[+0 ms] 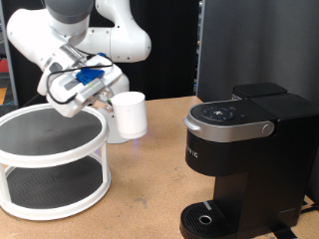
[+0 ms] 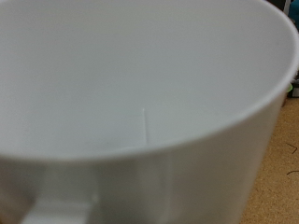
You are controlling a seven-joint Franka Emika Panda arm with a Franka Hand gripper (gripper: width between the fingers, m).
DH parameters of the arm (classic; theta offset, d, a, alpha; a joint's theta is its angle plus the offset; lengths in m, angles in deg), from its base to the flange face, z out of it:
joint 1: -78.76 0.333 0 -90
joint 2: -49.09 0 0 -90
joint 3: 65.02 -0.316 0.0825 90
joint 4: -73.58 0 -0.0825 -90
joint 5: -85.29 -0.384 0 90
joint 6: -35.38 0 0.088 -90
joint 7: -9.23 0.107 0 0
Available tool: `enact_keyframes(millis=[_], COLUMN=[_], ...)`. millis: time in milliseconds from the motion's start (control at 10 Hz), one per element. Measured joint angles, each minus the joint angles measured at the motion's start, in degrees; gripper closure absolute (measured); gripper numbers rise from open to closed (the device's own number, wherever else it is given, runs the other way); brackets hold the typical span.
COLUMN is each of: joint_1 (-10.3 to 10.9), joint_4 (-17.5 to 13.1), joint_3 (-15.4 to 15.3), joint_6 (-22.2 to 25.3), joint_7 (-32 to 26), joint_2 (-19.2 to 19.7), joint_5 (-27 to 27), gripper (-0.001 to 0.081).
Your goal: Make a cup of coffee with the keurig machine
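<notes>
In the exterior view we see the two-finger gripper (image 1: pixel 103 97) closed on the plain white tapered cup (image 1: pixel 129 114), held above the wooden table (image 1: pixel 140 189), between the white two-tier round rack (image 1: pixel 52 159) on the exterior view's left and the boxy matte-black keurig machine (image 1: pixel 239 159) on its right. In the wrist view, the cup's (image 2: pixel 140 84) white inside fills our picture.

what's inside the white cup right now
Nothing shows inside the white cup: the wrist view sees only bare white inner wall with a faint seam. Its bottom is out of frame. The pincer is at its side.
</notes>
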Motion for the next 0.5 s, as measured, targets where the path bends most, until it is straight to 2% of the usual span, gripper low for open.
enact_keyframes(millis=[200, 500], joint_1=[1.4, 1.3], joint_4=[-0.1, 0.1], joint_3=[-2.5, -1.9], joint_6=[-2.8, -0.2], joint_7=[0.9, 0.9], joint_2=[0.2, 0.4], joint_5=[-3.0, -2.6], gripper=[0.0730, 0.0730])
